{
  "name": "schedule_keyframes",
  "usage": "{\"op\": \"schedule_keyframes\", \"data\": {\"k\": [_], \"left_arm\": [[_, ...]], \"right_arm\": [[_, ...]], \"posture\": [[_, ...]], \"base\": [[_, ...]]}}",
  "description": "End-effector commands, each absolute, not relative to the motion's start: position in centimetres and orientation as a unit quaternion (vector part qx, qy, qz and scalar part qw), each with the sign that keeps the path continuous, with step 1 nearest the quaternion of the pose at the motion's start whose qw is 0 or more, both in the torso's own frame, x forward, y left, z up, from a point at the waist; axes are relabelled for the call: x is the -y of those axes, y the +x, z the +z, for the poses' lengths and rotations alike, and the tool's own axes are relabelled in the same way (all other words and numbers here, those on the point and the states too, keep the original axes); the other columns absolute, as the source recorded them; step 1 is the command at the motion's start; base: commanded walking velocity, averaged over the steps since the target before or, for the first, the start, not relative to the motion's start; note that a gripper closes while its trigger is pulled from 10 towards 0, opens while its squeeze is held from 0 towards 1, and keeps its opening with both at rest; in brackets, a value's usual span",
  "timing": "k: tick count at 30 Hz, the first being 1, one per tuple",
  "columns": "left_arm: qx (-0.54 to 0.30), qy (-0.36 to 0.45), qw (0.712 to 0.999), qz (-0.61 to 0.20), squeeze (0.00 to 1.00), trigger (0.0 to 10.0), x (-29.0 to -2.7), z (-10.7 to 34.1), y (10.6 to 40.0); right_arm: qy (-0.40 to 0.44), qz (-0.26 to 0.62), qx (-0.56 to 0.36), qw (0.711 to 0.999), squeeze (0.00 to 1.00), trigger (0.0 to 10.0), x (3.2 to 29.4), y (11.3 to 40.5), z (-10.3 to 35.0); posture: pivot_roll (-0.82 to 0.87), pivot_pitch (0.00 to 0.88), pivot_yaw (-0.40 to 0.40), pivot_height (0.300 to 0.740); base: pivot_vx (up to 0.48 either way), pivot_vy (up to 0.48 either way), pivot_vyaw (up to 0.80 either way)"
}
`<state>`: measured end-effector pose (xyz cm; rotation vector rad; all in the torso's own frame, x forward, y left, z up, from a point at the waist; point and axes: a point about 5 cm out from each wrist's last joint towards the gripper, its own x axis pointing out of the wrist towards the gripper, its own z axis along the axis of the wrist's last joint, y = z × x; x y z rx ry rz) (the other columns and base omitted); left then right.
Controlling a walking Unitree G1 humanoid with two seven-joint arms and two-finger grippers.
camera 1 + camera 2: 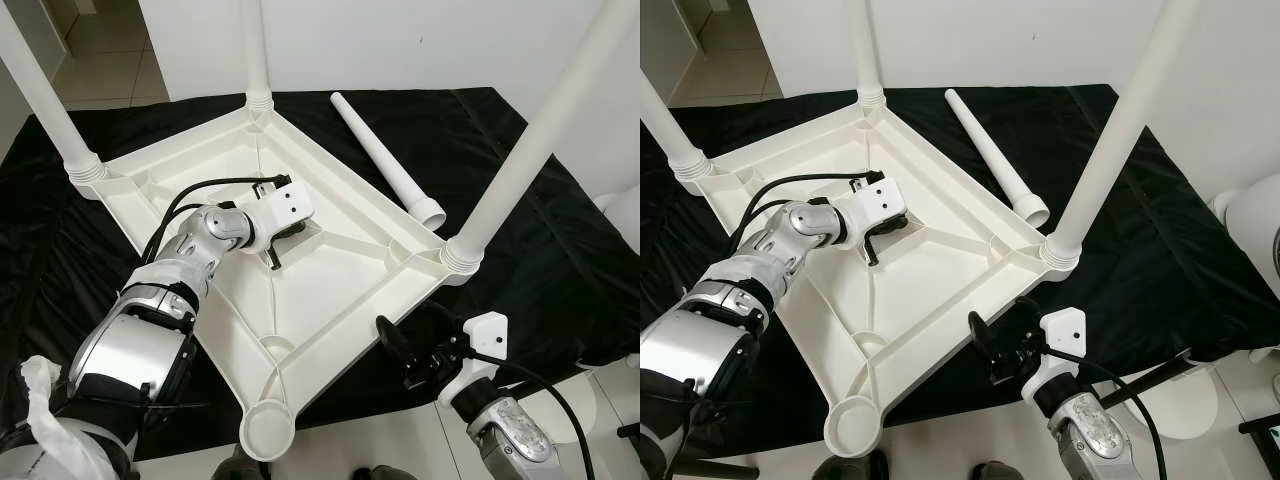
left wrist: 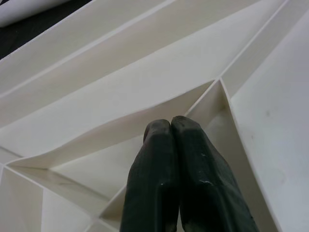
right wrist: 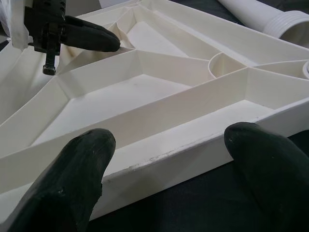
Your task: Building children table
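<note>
A white plastic children's table top (image 1: 340, 300) lies upside down on a black cloth, with three white legs standing up in its corner sockets. The near corner socket (image 1: 266, 427) holds no leg. A loose white leg (image 1: 385, 160) lies on the cloth beyond the far edge. My left gripper (image 1: 272, 262) is shut with its tips pressed down among the ribs at the table's centre; its fingers (image 2: 174, 169) touch each other. My right gripper (image 3: 166, 159) stands open just off the table's near right edge (image 3: 193, 154), facing it, with nothing between the fingers.
The black cloth (image 1: 540, 250) covers the worktop around the table. A white wall stands behind. A white rounded object (image 1: 1245, 225) sits at the right beyond the cloth. Pale tiled floor shows at the bottom right.
</note>
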<state>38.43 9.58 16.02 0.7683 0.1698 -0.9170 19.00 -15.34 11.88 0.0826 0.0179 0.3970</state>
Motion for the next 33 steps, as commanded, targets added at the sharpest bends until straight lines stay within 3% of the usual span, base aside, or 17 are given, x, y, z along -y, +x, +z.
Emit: {"op": "schedule_keyframes", "data": {"k": [1, 3, 4, 5, 15, 16, 17, 18, 27, 33], "left_arm": [[-0.135, 0.347, 0.792, -0.483, 0.0, 10.0, -9.3, 13.9, 37.4], [-0.132, 0.337, 0.795, -0.487, 0.0, 10.0, -9.2, 14.0, 37.4], [-0.131, 0.334, 0.799, -0.484, 0.26, 10.0, -9.2, 14.2, 37.5], [-0.132, 0.329, 0.802, -0.481, 1.0, 10.0, -9.1, 14.3, 37.6], [-0.13, 0.34, 0.807, -0.465, 1.0, 10.0, -9.5, 15.1, 38.1], [-0.132, 0.339, 0.807, -0.465, 0.8, 10.0, -9.7, 15.3, 38.2], [-0.135, 0.34, 0.806, -0.466, 0.7, 10.0, -9.9, 15.4, 38.3], [-0.136, 0.34, 0.803, -0.47, 0.0, 10.0, -10.0, 15.5, 38.3], [-0.136, 0.307, 0.792, -0.51, 0.0, 10.0, -10.4, 17.1, 38.4], [-0.155, 0.299, 0.806, -0.487, 0.0, 10.0, -9.6, 17.0, 38.7]], "right_arm": [[0.039, 0.196, -0.007, 0.98, 0.0, 10.0, 15.3, 18.8, 11.9], [0.039, 0.196, -0.007, 0.98, 0.0, 10.0, 15.3, 18.8, 12.0], [0.039, 0.197, -0.007, 0.98, 0.0, 10.0, 15.3, 18.8, 12.0], [0.039, 0.197, -0.007, 0.98, 0.0, 10.0, 15.3, 18.8, 12.0], [0.044, 0.201, 0.004, 0.979, 0.0, 10.0, 15.2, 18.6, 12.5], [0.047, 0.201, 0.007, 0.978, 0.0, 10.0, 15.2, 18.4, 12.7], [0.049, 0.201, 0.008, 0.978, 0.0, 10.0, 15.2, 18.3, 12.8], [0.05, 0.2, 0.011, 0.978, 0.0, 10.0, 15.2, 18.2, 13.0], [0.06, 0.188, 0.039, 0.98, 0.0, 10.0, 15.5, 17.9, 14.5], [0.058, 0.191, 0.042, 0.979, 0.0, 10.0, 15.2, 18.0, 14.8]], "posture": [[-0.07, 0.078, 0.027, 0.74], [-0.07, 0.079, 0.026, 0.74], [-0.07, 0.078, 0.026, 0.74], [-0.07, 0.079, 0.025, 0.74], [-0.08, 0.089, 0.027, 0.74], [-0.08, 0.09, 0.026, 0.74], [-0.08, 0.092, 0.025, 0.74], [-0.08, 0.094, 0.025, 0.74], [-0.08, 0.101, 0.028, 0.74], [-0.08, 0.11, 0.03, 0.74]], "base": [[0.0, 0.0, 0.0], [0.0, 0.0, 0.0], [0.0, 0.0, 0.0], [0.0, 0.0, 0.0], [0.0, 0.0, 0.0], [0.0, 0.0, 0.0], [0.0, 0.0, 0.0], [0.0, 0.0, 0.0], [0.0, 0.0, 0.0], [0.0, 0.0, 0.0]]}}
